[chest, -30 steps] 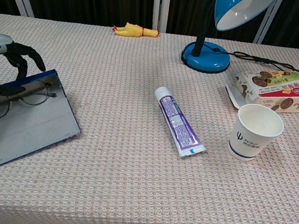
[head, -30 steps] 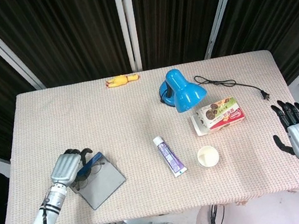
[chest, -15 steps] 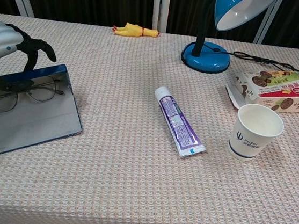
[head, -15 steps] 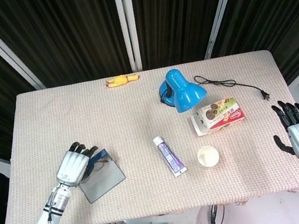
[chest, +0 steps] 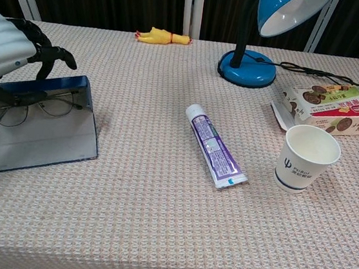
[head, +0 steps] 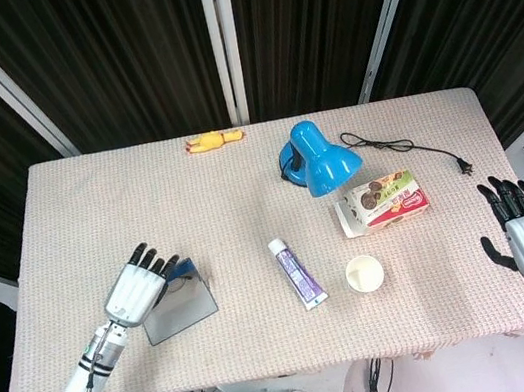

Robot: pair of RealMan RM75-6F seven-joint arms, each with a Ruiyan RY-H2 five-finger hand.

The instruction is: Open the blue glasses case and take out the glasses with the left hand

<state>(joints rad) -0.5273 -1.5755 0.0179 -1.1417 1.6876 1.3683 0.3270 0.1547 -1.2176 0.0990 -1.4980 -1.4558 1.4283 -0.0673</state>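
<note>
Beige waffle-weave tablecloth (chest: 133, 200): rough, matt. Blue desk lamp (head: 318, 158) w/ glossy shade; thin wire-rimmed glasses (chest: 30, 102) look metal. White paper cup (chest: 306, 158), matt.

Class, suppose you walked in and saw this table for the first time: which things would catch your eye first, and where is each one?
The bright blue desk lamp stands at the back of the table, right of centre, above the snack box. At the near left, the left hand is over the open blue glasses case, its dark fingers by the glasses inside. A small yellow toy lies at the far edge.
</note>
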